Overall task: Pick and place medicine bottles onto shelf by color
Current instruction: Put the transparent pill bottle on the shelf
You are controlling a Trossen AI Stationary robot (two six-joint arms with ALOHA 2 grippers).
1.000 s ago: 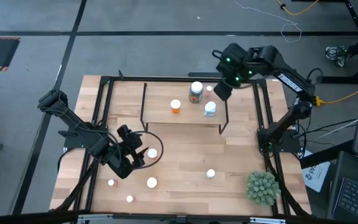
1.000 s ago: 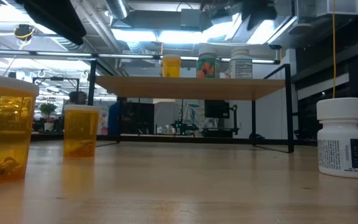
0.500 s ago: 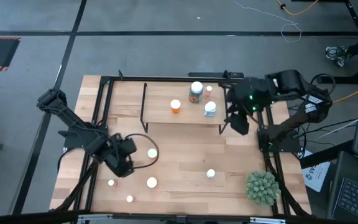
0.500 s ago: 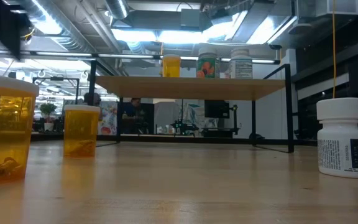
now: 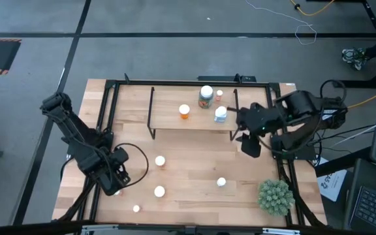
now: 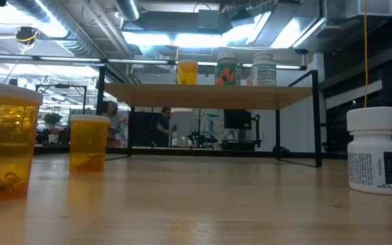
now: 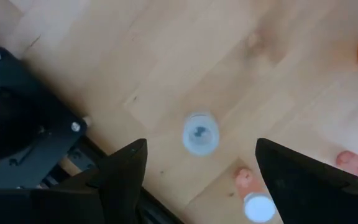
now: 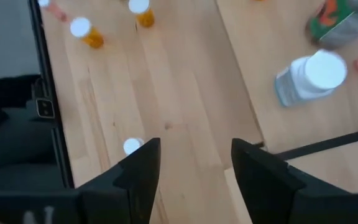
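My left pincer (image 7: 197,168) hangs wide and empty over a bottle (image 7: 199,132) on the surface, lining up a grab. My right pincer (image 8: 194,162) is part open, empty, beside the shelf (image 5: 168,111) holding four bottles

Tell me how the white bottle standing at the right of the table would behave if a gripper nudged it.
The white bottle stands upright on a flat base, so a low push would probably slide it. It looks taller than wide, so a nudge near its cap might tip it; once down, its round body would likely roll.
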